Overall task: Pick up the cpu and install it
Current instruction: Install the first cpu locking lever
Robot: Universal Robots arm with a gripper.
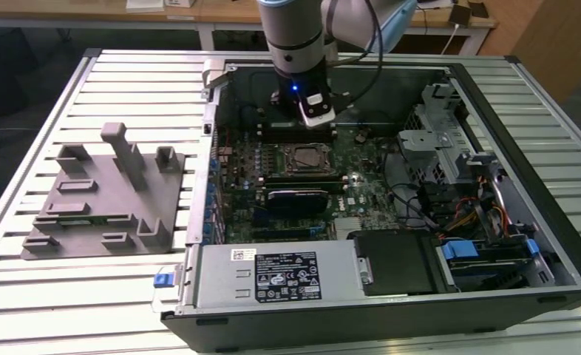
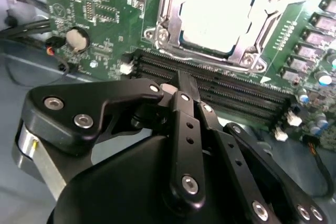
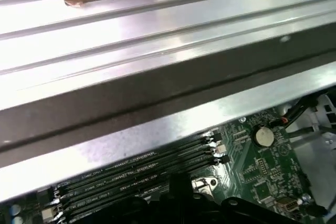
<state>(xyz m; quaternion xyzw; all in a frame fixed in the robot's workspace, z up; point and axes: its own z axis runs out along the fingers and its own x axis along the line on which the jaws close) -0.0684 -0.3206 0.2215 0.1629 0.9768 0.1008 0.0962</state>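
Hanging over the far part of the open computer case [image 1: 527, 244], the gripper [image 1: 317, 111] points down at the green board [image 1: 364, 200]. In the second wrist view its black fingers [image 2: 185, 88] meet at their tips with nothing between them, so they are clenched on nothing. The fingertips stand just above the long black memory slots [image 2: 210, 85], which run beside the socket.

The cpu [image 2: 220, 14] lies flat inside the metal socket frame [image 2: 163, 11], its silvery top facing up. In the exterior view the cpu [image 1: 302, 157] sits near the middle of the board, a little nearer than the gripper and apart from it.

A round coin battery [image 2: 77, 39] sits on the board beside the slots; in the first wrist view the same battery [image 3: 263, 136] shows beyond the slot ends.

On the exterior view's left, a grey moulded tray [image 1: 103, 200] with upright posts rests on the slatted metal table [image 1: 34, 288], just beside the case wall. The grey power supply box [image 1: 270, 275] fills the near left corner of the case.
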